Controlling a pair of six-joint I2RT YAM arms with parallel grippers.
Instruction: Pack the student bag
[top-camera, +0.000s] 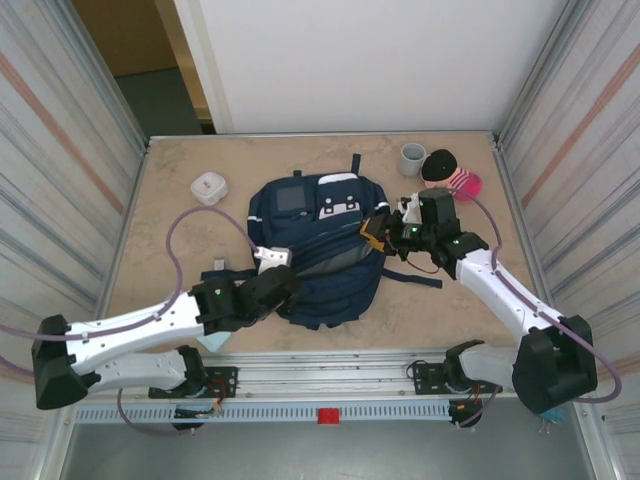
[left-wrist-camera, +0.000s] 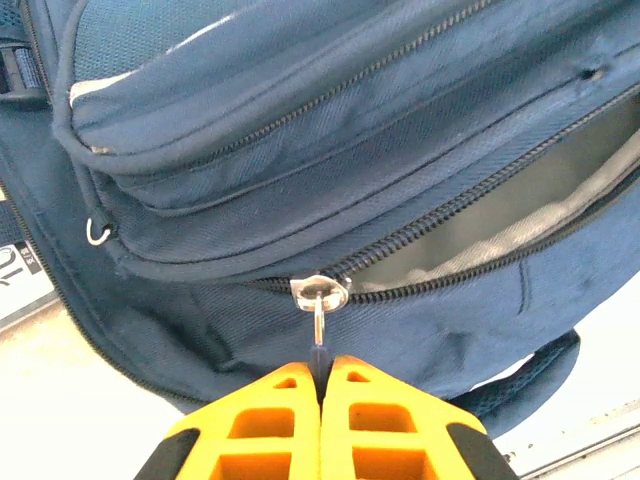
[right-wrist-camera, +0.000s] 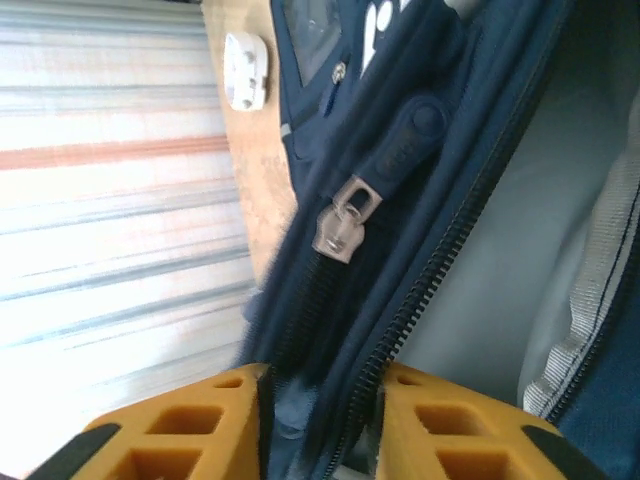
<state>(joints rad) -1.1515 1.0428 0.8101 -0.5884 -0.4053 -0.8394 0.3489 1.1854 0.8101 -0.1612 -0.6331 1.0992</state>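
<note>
Beige tabletop (top-camera: 170, 165), navy student bag (top-camera: 320, 270) part-unzipped, grey lining (left-wrist-camera: 540, 190), left jaws pinching zipper pull (left-wrist-camera: 319, 318), right jaws open astride rim

Top view: soft, even overhead light, sharp; faint shadows hug the student bag (top-camera: 320, 250). Side walls (top-camera: 60, 150) either side of the bag bow, mild wide-angle distortion. Left wrist: bright, zipper pull (left-wrist-camera: 318, 298) crisp, table (left-wrist-camera: 612, 335) right of the bag blown out white. Right wrist: side wall left of the bag overexposed, bag's nearest fabric smeared, out of focus.
</note>
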